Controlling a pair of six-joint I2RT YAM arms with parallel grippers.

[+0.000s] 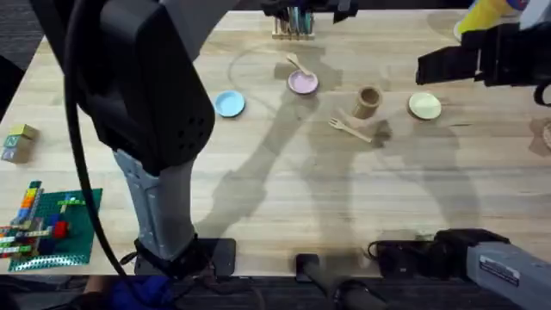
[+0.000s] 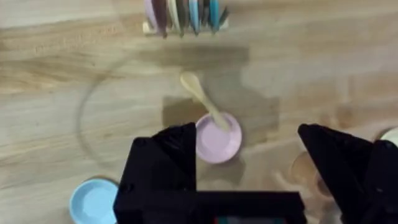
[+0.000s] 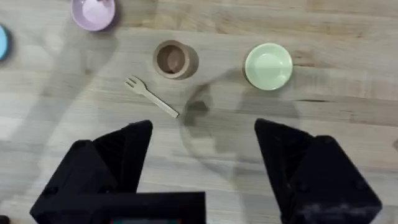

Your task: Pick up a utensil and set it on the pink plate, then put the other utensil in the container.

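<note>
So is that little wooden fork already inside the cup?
No, the wooden fork lies flat on the table beside the cup, which looks empty from above.

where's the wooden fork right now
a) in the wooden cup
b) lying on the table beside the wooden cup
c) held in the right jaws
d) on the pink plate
b: the wooden fork lies flat on the table next to the wooden cup, apart from it, while the other utensil rests with one end on the pink plate.
</note>
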